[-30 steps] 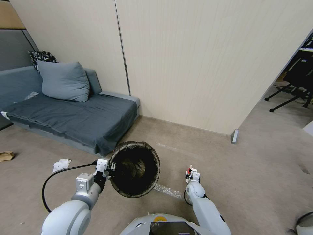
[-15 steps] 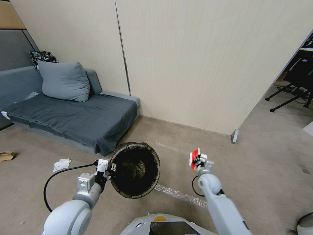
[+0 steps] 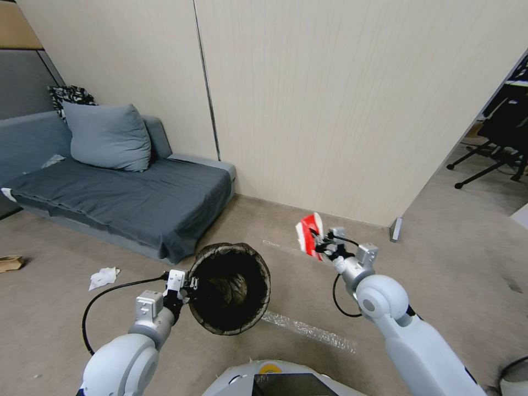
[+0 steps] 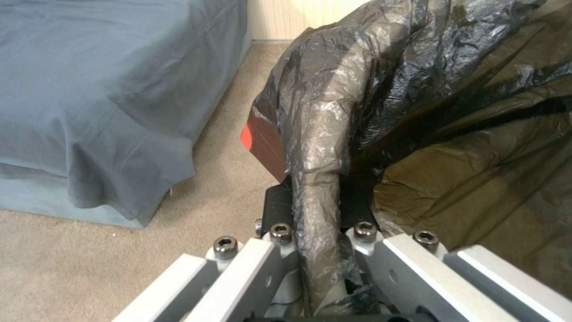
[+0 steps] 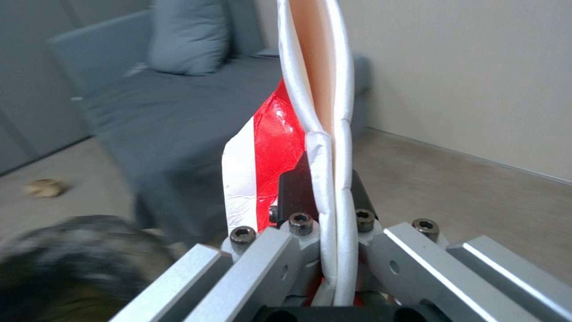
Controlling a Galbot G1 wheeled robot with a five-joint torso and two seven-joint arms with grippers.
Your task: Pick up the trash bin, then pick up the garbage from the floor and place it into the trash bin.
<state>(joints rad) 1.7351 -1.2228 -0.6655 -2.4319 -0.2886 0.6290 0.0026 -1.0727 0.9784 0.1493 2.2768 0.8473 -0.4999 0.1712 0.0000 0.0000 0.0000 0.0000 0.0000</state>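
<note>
At the bin's left rim, the left gripper (image 3: 186,285) was clamped on the bag-covered edge, jaws pinched together on the crinkled black liner; its wrist view showed the fold of plastic running straight down between the two fingers (image 4: 280,210). The left arm was bent low in front of the torso and carried the trash bin (image 3: 231,289) off the floor (image 3: 451,258), tipped so its mouth faced the head camera.

The right gripper (image 3: 322,246) was closed on a red-and-white paper cup (image 3: 309,235), squeezed flat; the wrist view showed the cup's white rim (image 5: 321,134) pressed nearly shut between the jaws. The right arm was raised and reached forward, holding the cup above the carpet to the right of the bin and slightly beyond it, apart from its rim.

Count: one bin, one cup in hand, one crumpled white tissue (image 3: 103,276) on the floor before the sofa (image 3: 126,198), one tan paper bag (image 3: 10,263) at the far left.

Against half a second earlier: the right arm had lifted and swung leftward, the cup higher and nearer the bin. The bin had hardly shifted.
</note>
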